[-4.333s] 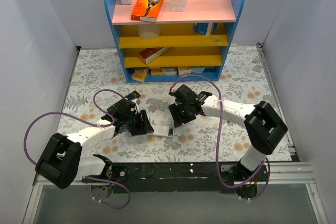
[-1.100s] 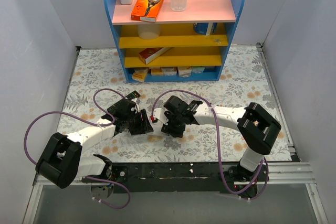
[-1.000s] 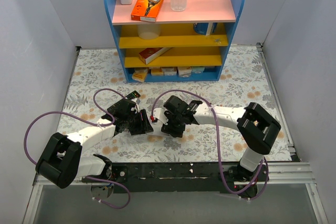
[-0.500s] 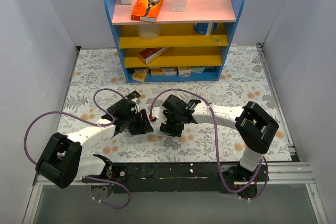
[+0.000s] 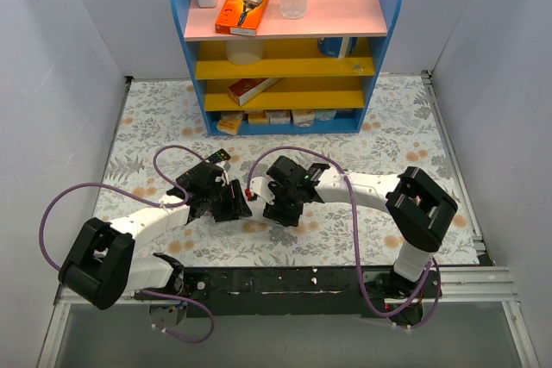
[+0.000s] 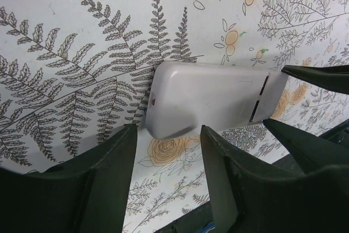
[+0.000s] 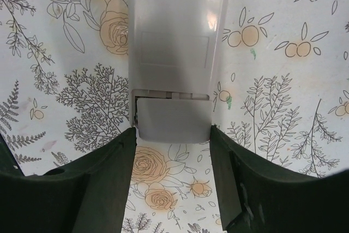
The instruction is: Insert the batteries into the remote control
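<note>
The remote control (image 6: 210,99) lies white back up on the flowered table. In the right wrist view its battery cover (image 7: 172,118) sits slightly out of line with the body (image 7: 174,36). My right gripper (image 7: 172,132) has its fingers against both sides of the cover's end. My left gripper (image 6: 169,129) is open, its tips either side of the remote's other end without pinching it. In the top view both grippers, left (image 5: 237,206) and right (image 5: 274,208), meet over the remote and hide it. No batteries are in view.
A longer black remote (image 5: 217,157) lies just behind the left gripper. A blue shelf unit (image 5: 289,49) with boxes and a bottle stands at the back. Purple cables loop over both arms. The right gripper's fingers (image 6: 316,75) show in the left wrist view.
The right gripper has come left and down from beside the remote onto its right end, hiding it in the top view. The left arm has not moved.
</note>
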Action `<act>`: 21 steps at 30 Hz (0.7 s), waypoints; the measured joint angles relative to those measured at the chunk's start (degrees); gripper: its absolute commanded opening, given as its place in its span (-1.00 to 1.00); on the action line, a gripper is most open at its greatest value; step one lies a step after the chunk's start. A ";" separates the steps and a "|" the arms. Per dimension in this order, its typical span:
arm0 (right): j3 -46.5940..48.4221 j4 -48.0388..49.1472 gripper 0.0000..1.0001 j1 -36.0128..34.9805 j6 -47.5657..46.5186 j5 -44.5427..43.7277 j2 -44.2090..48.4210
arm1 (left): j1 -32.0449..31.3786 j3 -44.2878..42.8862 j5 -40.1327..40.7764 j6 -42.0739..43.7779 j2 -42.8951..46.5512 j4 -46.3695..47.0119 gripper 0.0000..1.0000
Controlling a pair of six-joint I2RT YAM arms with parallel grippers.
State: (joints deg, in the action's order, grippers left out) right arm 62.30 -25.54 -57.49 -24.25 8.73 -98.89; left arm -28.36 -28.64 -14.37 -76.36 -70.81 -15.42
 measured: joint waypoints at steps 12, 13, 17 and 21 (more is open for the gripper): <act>0.92 -1.14 0.34 0.00 1.68 0.85 0.85 | 0.00 0.00 0.00 0.00 0.00 -0.02 0.01; 0.92 -1.16 0.34 0.00 1.88 0.83 1.18 | 0.00 0.00 0.00 0.00 0.00 0.00 0.01; 0.92 -0.85 0.25 0.11 3.30 0.39 2.84 | 0.00 0.00 0.02 0.00 0.09 -0.09 0.01; 0.79 0.83 0.19 0.94 5.68 0.26 5.07 | 0.00 0.00 0.02 0.00 0.11 -0.13 0.01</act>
State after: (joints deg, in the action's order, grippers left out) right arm 63.09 -24.71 -56.55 -18.57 8.99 -93.82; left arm -28.36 -28.64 -14.35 -76.36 -70.70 -15.55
